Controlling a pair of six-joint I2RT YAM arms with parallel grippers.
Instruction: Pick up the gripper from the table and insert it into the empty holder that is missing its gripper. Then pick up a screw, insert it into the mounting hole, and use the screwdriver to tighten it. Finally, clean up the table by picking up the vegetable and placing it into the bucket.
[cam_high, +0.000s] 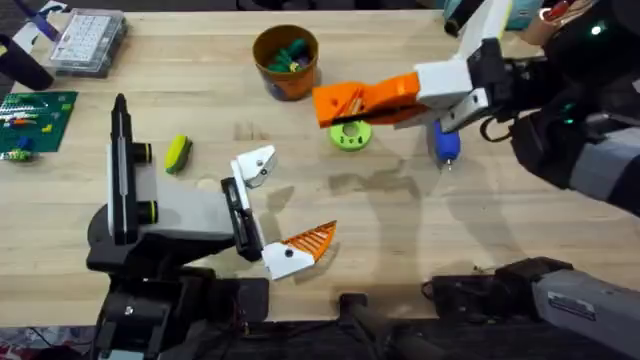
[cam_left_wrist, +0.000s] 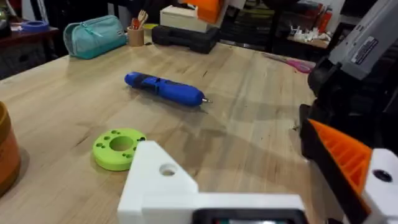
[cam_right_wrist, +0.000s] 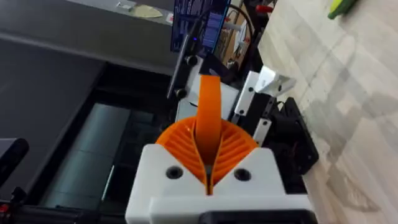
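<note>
My right gripper (cam_high: 340, 103) hovers above the table beside the bucket (cam_high: 285, 62), its orange ribbed pads (cam_right_wrist: 177, 146) shut on a flat orange gripper finger (cam_right_wrist: 209, 115). My left gripper (cam_high: 280, 205) is open near the table's front. One of its jaws is the bare white holder (cam_high: 255, 165) (cam_left_wrist: 155, 180) with a dark hole. The other jaw carries an orange ribbed wedge (cam_high: 310, 238) (cam_left_wrist: 345, 155). The blue screwdriver (cam_high: 446, 146) (cam_left_wrist: 165, 88) lies on the table under the right arm. The yellow-green vegetable (cam_high: 178, 153) lies left of the holder.
A green ring disc (cam_high: 350, 135) (cam_left_wrist: 118, 148) lies below the right gripper. The bucket holds several coloured pieces. A clear parts box (cam_high: 88, 42) and a green circuit board (cam_high: 35, 120) sit at the far left. Bare wood lies between the ring and the front edge.
</note>
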